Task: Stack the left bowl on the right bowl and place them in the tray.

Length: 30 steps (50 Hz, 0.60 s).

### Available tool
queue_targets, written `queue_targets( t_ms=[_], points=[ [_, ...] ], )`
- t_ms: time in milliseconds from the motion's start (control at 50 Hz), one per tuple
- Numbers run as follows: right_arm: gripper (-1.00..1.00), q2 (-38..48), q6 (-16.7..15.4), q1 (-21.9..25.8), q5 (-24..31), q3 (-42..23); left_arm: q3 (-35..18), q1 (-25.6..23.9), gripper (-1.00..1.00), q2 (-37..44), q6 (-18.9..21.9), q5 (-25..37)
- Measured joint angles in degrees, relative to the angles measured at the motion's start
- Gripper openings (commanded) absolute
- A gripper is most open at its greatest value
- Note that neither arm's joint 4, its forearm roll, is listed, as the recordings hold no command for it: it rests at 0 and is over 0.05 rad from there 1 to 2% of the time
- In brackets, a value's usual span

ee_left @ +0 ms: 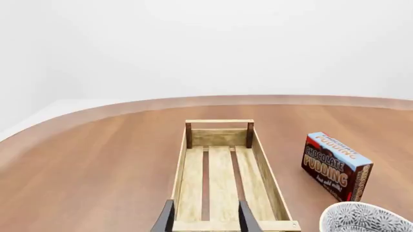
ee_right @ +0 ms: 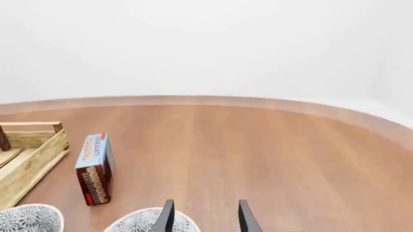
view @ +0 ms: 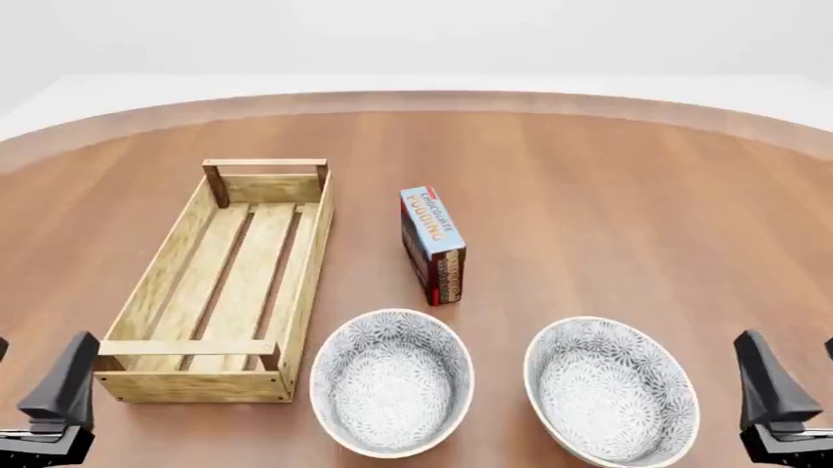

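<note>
both bowls (view: 390,380) clear of open jaws

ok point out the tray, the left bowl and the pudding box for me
tray (view: 242,265), front view, on a middle bottom slat
left bowl (view: 390,382), front view, inside its patterned hollow
pudding box (view: 431,218), front view, on its blue top face

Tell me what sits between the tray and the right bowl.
In the front view, the left bowl lies between the tray and the right bowl. The pudding box stands farther back.
</note>
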Motion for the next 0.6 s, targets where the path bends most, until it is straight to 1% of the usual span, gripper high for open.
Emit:
queue_targets(
  t_ms=[80, 200, 260, 340, 400, 480, 600],
  points=[
    [1.0, 0.6, 0.6, -0.4, 0.0, -0.4, 0.0, 0.0, 1.0, 0.0, 0.0, 0.0],
    [1.0, 1.8, 0.4, -1.2, 0.3, -1.4, 0.0, 0.0, 1.0, 0.0, 0.0, 0.0],
    [1.0, 2.1, 0.0, -1.4, 1.4, -2.7, 0.0, 0.0, 1.0, 0.0, 0.0, 0.0],
    [1.0, 4.6, -0.7, -0.8, 2.5, -5.4, 0.0, 0.0, 1.0, 0.0, 0.0, 0.0],
    [1.0, 8.1, -1.9, 0.4, 2.9, -8.0, 0.0, 0.0, 1.0, 0.0, 0.0, 0.0],
    [1.0, 14.8, -3.7, 2.8, 3.3, -12.2, 0.0, 0.0, 1.0, 0.0, 0.0, 0.0],
    [1.0, 25.2, -5.1, 7.2, 4.8, -19.4, 0.0, 0.0, 1.0, 0.0, 0.0, 0.0]
  ],
)
